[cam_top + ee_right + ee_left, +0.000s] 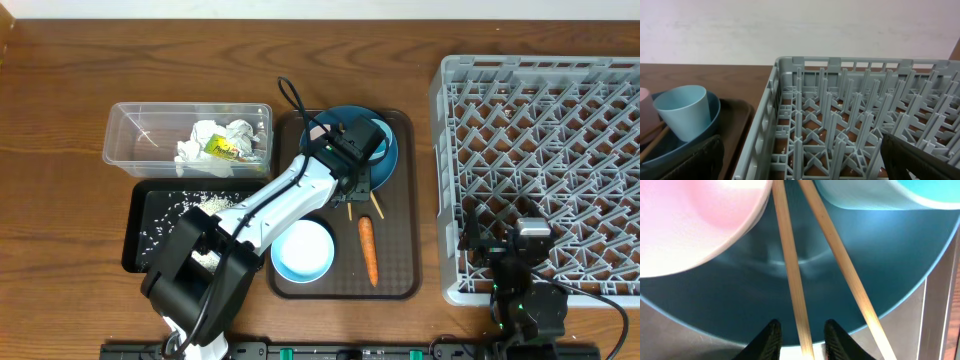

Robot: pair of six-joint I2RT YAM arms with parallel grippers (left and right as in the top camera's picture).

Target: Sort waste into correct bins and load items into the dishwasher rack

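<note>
We have our left claw (801, 341) down low at the blue plate (790, 280). Its two fingers stand on either side of one wooden chopstick (796, 300). There is a thin gap on each side, so the claw is partly open and not pinching yet. The second chopstick (840, 265) slants away just outside the right finger. We think the claw sits this way to lift one stick alone. Grabbing both could make them cross and slip. The sticks lie on the plate between the pink cup (690, 225) and the light blue cup (880, 195). Their near ends poke out over the plate's rim.

Our right claw (802, 162) hangs wide open with nothing in it, at the near side of the grey dishwasher rack (840, 100). We think it is parked there to be out of the way. We see nothing in the rack.

The clear tub (140, 135) holds crumpled paper wads (200, 135) and a yellow-green wrapper (222, 148). The black bin (128, 230) holds loose white rice grains (165, 205). The brown tray (400, 240) holds the plate, a white bowl (303, 250) and an orange carrot (368, 250). The bowl looks empty. The carrot lies beside the bowl, not touching it, and has not gone into a bin yet.
</note>
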